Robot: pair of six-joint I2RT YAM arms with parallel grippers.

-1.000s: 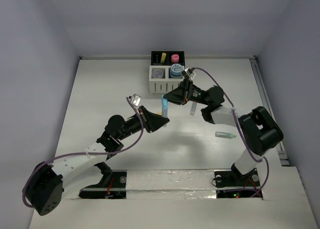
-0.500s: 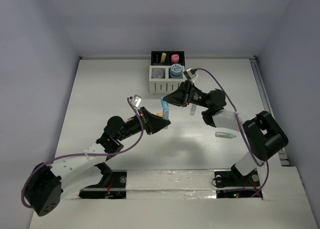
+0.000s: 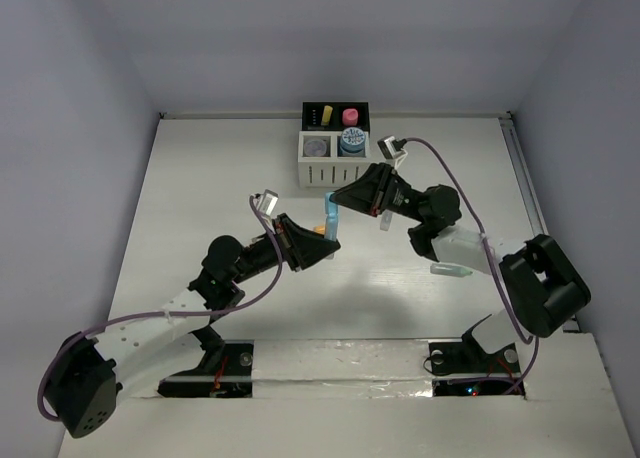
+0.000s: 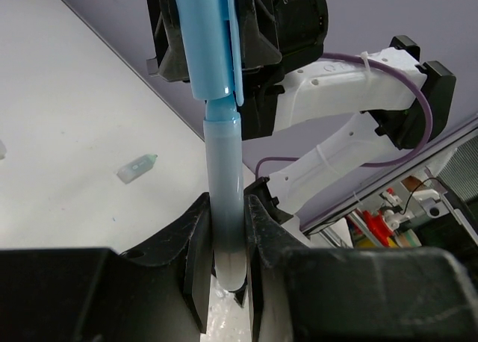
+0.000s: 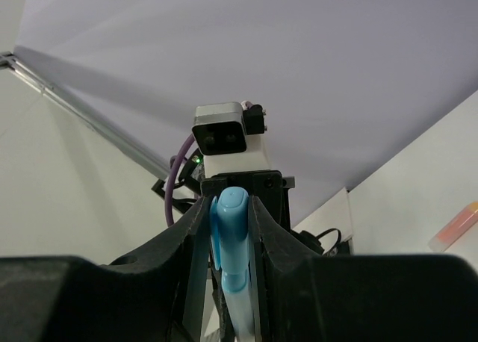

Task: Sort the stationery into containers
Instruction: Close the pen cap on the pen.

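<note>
Top external view: the blue pen [image 3: 329,213] is held between the two arms over the worktop [image 3: 220,188], just in front of the organiser [image 3: 318,172]. The left fingers [image 4: 196,267] are clamped on its pale barrel. The right fingers [image 5: 263,237] are clamped on its cap. A clear tube [image 3: 450,270] lies beside the right arm.

The slim plastic pen [image 4: 222,144], frame centre, has a pale translucent-blue barrel and sky-blue cap. Top centre, the white-slatted and black organiser [image 3: 315,173] holds a pink stub [image 3: 350,116], yellow stub [image 3: 326,113], blue-white roll [image 3: 351,140].
</note>
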